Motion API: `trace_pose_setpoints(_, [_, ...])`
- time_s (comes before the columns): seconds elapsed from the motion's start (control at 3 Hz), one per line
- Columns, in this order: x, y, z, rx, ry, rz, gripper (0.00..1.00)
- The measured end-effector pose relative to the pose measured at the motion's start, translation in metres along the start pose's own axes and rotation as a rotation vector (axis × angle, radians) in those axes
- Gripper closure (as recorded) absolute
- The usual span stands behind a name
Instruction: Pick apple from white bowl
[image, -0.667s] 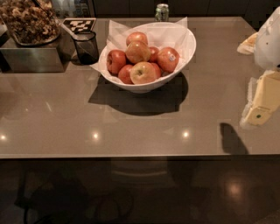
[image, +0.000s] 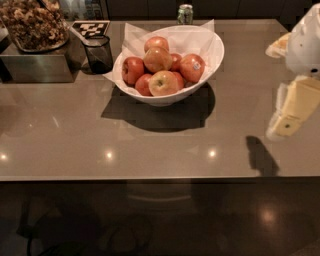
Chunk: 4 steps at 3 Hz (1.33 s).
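Observation:
The white bowl (image: 200, 87) stands on the brown table at the back centre, lined with white paper and holding several apples. The apple (image: 192, 67) with a small pale sticker lies at the bowl's right side. A yellower apple (image: 163, 83) with a stem dimple lies at the front, and darker red apples lie to the left. My gripper (image: 287, 122) hangs at the right edge of the view, above the table and well to the right of the bowl, pointing down. It holds nothing that I can see.
A small dark glass cup (image: 98, 54) stands left of the bowl. A metal box with a tray of brown snacks (image: 32, 27) sits at the back left. A green can (image: 185, 13) stands behind the bowl. The table's front edge (image: 150, 177) runs across the middle.
The view has not shifted; the bowl and apples have not moved. My gripper stays at the right edge in much the same pose.

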<state>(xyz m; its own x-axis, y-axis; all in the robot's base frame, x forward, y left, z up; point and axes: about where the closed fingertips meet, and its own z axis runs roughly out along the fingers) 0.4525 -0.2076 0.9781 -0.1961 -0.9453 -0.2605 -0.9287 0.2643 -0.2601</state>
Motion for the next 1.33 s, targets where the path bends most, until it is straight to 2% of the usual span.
trace_pose_setpoints(0.33, [-0.038, -0.032, 0.015, -0.001, -0.15, -0.019, 0.0])
trace_pose_setpoints(0.67, [-0.085, -0.061, 0.031, -0.046, -0.283, -0.052, 0.0])
trace_pose_setpoints(1.0, [-0.087, -0.065, 0.029, -0.038, -0.293, -0.053, 0.0])
trace_pose_setpoints(1.33, [-0.085, -0.073, 0.03, -0.014, -0.338, -0.029, 0.0])
